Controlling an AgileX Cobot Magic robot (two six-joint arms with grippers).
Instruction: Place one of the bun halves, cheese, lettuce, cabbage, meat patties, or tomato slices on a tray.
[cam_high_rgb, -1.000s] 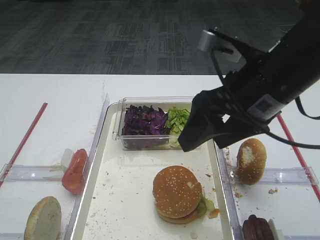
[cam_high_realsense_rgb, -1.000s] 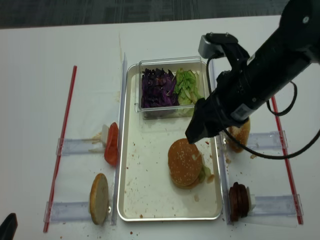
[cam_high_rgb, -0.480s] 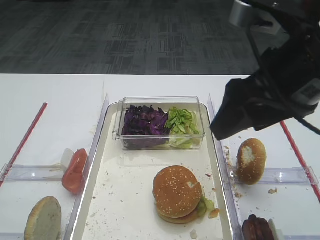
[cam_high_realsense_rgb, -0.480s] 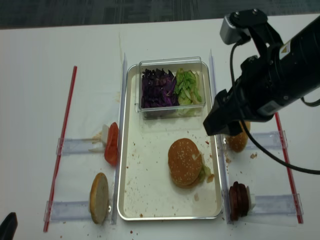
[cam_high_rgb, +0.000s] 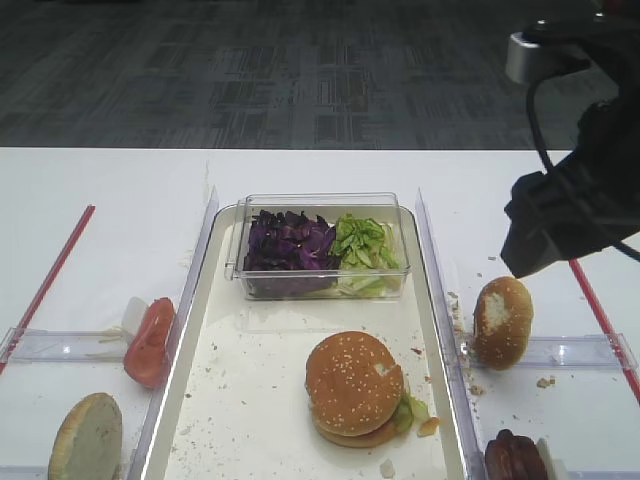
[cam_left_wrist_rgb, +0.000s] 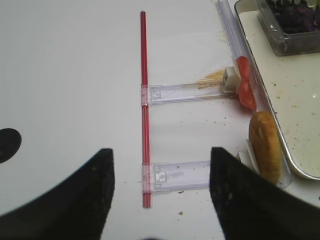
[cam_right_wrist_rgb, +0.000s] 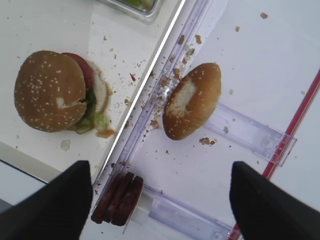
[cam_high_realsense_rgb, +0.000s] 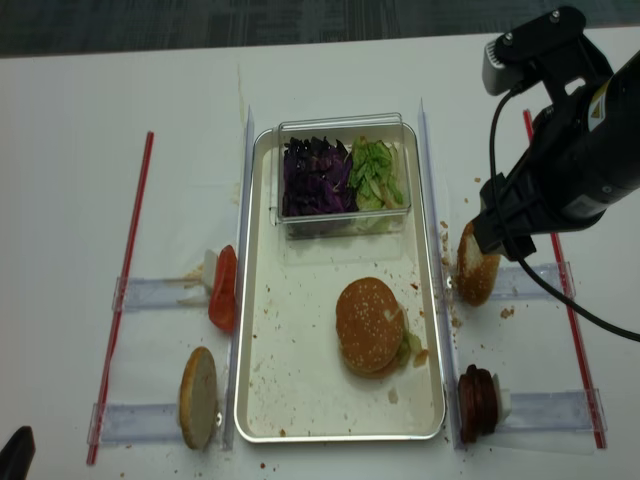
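Note:
On the tray (cam_high_rgb: 200, 340) (cam_high_realsense_rgb: 300, 390) sits a stacked burger with a sesame top bun (cam_high_rgb: 354, 378) (cam_high_realsense_rgb: 369, 322) (cam_right_wrist_rgb: 49, 90). Behind it a clear box holds purple cabbage (cam_high_rgb: 290, 242) (cam_high_realsense_rgb: 315, 175) and green lettuce (cam_high_rgb: 360, 240) (cam_high_realsense_rgb: 376, 172). Right of the tray, a bun half (cam_high_rgb: 502, 320) (cam_high_realsense_rgb: 476, 272) (cam_right_wrist_rgb: 192, 102) leans on a stand, and meat patties (cam_high_rgb: 515, 460) (cam_high_realsense_rgb: 478, 400) (cam_right_wrist_rgb: 117, 197) stand nearer. My right gripper (cam_high_rgb: 525, 255) (cam_high_realsense_rgb: 495, 240) (cam_right_wrist_rgb: 160, 200) hovers open and empty above them. At the left are a tomato slice (cam_high_rgb: 150, 340) (cam_left_wrist_rgb: 243, 87) and a flat bun half (cam_high_rgb: 88, 440) (cam_left_wrist_rgb: 267, 145). My left gripper (cam_left_wrist_rgb: 160, 190) is open. Cheese is out of view.
Clear plastic stands (cam_high_rgb: 590, 350) (cam_left_wrist_rgb: 185, 92) lie on both sides of the tray. Red strips (cam_high_rgb: 45, 280) (cam_high_realsense_rgb: 560, 290) (cam_left_wrist_rgb: 144, 100) run along the outer left and right of the white table. Crumbs speckle the tray floor and the table beside the right bun half.
My right gripper has swung from over the clear box and tray rightward, past the tray's rim, to above the right bun half. It stayed open. The food has not moved.

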